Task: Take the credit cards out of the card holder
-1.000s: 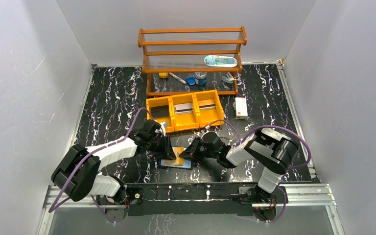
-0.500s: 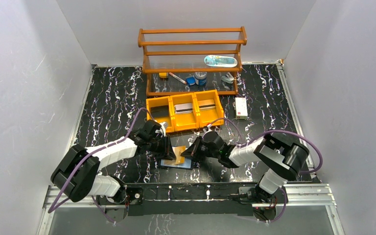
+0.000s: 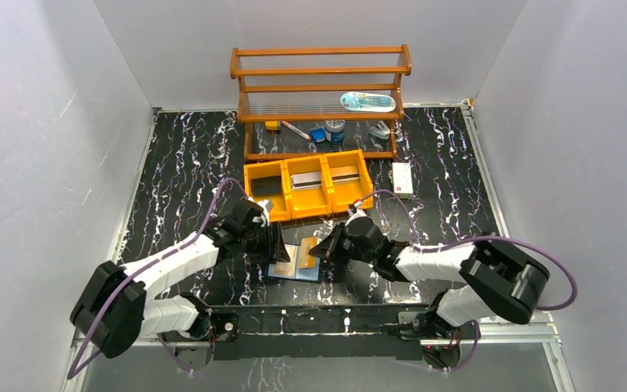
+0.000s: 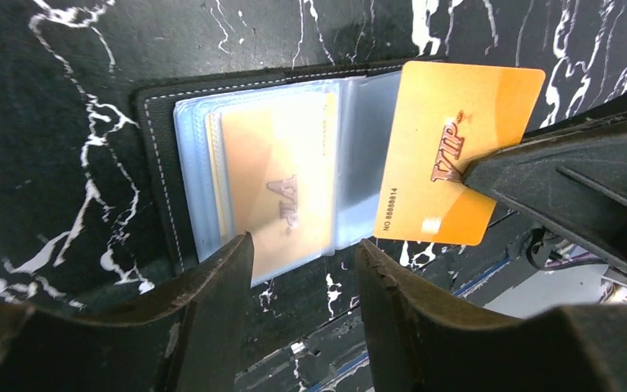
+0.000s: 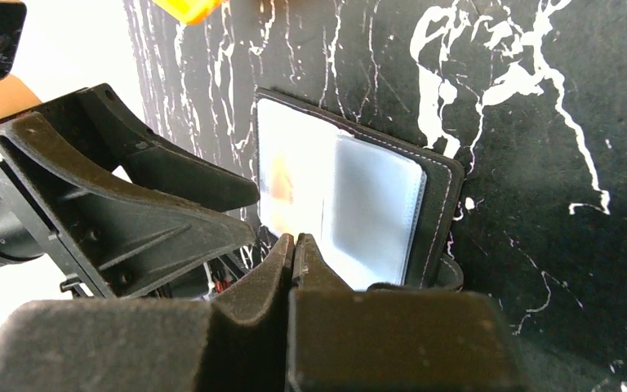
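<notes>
The card holder (image 4: 160, 163) lies open on the black marbled table near the front edge (image 3: 292, 272), with its pale blue sleeves facing up. One gold credit card (image 4: 273, 192) marked VIP sits inside the left sleeve. A second gold credit card (image 4: 449, 147) hangs tilted over the right panel, free of the sleeves and pinched at the middle of one edge by my right gripper (image 3: 323, 251). From the right wrist its jaws (image 5: 295, 243) are shut on the card's thin edge, above the holder (image 5: 375, 204). My left gripper (image 4: 304, 261) hovers open over the holder's near edge with nothing between its fingers.
A yellow three-compartment bin (image 3: 310, 215) stands just behind the grippers. Behind it is a wooden shelf rack (image 3: 320, 72) with small items on its lower shelf. A white box (image 3: 402, 180) lies to the right of the bin. The table's front rail runs close below the holder.
My right gripper has shut on the gold card and drawn it rightward out of the sleeve. My left gripper has opened and let go of the holder.
</notes>
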Robot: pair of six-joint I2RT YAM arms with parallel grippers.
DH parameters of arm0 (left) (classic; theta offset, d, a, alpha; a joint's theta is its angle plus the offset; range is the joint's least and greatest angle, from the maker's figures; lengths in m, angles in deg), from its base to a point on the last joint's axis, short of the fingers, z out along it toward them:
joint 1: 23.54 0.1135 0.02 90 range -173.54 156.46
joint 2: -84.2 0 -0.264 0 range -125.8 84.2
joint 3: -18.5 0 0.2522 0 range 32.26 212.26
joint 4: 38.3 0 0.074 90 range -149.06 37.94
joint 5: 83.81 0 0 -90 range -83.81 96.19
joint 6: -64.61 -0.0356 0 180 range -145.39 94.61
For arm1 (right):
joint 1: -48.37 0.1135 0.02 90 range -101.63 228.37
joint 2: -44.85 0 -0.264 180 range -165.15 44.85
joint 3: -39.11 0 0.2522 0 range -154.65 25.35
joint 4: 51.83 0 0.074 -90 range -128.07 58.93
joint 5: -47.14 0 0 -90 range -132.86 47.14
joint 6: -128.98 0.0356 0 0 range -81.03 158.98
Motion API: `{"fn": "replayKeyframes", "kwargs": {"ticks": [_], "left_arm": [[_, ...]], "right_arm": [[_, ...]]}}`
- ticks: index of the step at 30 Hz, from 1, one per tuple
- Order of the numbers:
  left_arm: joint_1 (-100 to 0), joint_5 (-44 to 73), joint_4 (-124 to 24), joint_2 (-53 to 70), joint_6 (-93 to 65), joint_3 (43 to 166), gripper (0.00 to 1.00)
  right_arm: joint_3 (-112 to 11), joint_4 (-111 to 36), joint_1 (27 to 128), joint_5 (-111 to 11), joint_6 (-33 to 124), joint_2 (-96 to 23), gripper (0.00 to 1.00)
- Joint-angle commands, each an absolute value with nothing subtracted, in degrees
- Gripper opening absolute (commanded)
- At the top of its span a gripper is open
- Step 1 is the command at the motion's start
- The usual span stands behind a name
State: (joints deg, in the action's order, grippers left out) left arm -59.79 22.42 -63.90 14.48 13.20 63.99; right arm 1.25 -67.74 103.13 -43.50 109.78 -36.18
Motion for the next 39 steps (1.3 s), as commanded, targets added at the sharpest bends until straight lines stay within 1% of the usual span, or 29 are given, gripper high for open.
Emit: {"fn": "replayKeyframes", "kwargs": {"ticks": [1, 5, 6, 9, 10, 11, 12, 13, 15, 16, 17, 19, 20, 27, 34, 39], "left_arm": [[-59.93, 16.90, -71.07, 20.23, 11.82, 68.64, 0.51], [-59.83, 8.74, -77.43, 23.30, 9.78, 72.64, 0.61], [-59.88, 5.61, -79.26, 23.75, 9.44, 73.86, 0.65], [-59.75, -4.36, -83.25, 25.85, 7.87, 76.74, 0.85], [-59.67, -7.30, -83.63, 27.10, 6.47, 77.32, 0.91], [-58.59, -11.42, -84.11, 28.18, 2.58, 78.45, 0.98], [-56.25, -11.70, -84.36, 27.99, 0.13, 78.52, 0.98], [-51.46, -9.84, -83.66, 28.10, -1.94, 77.85, 0.98], [-34.95, 3.14, -80.07, 28.76, -2.89, 75.25, 0.98], [-33.58, 4.42, -79.28, 28.59, -2.27, 74.29, 0.98], [-33.21, 3.52, -78.85, 28.52, -1.46, 73.32, 0.98], [-33.21, 1.27, -79.54, 29.35, -1.45, 73.74, 0.98], [-33.21, -0.40, -79.12, 31.35, -1.56, 73.66, 0.98], [-33.21, -1.49, -78.70, 33.56, -2.34, 73.56, 0.98], [-33.20, -0.54, -77.99, 33.73, -3.14, 73.31, 0.98], [-33.21, 0.10, -78.07, 33.81, -3.49, 73.47, 0.98]], "right_arm": [[1.19, -61.89, 102.54, -39.11, 105.50, -30.21, 0.00], [0.89, -56.78, 102.16, -35.01, 103.06, -24.96, 0.00], [0.65, -55.41, 102.08, -33.98, 102.20, -23.55, 0.00], [-0.66, -50.09, 101.68, -29.87, 98.98, -18.79, 0.00], [-1.65, -46.72, 101.48, -26.96, 97.01, -16.42, 0.00], [-3.87, -40.24, 101.04, -20.37, 93.40, -12.27, 0.00], [-5.19, -37.30, 100.80, -15.61, 91.09, -9.82, 0.00], [-6.42, -34.71, 100.74, -11.03, 88.95, -7.91, 0.00], [-11.29, -30.47, 99.07, -3.76, 79.29, -6.80, 0.00], [-12.75, -29.87, 97.98, -3.52, 76.71, -7.70, 0.00], [-14.69, -29.89, 95.90, -4.33, 72.83, -8.80, 0.00], [-18.08, -31.98, 89.38, -12.11, 64.72, -12.88, 0.00], [-22.04, -32.58, 84.16, -20.62, 58.30, -18.11, 0.00], [-28.36, -34.97, 83.39, -25.56, 45.02, -26.40, 0.00], [-31.25, -37.57, 83.42, -30.29, 26.65, -30.21, 0.00], [-34.96, -32.18, 83.43, -32.24, 11.93, -35.41, 0.00]]}}
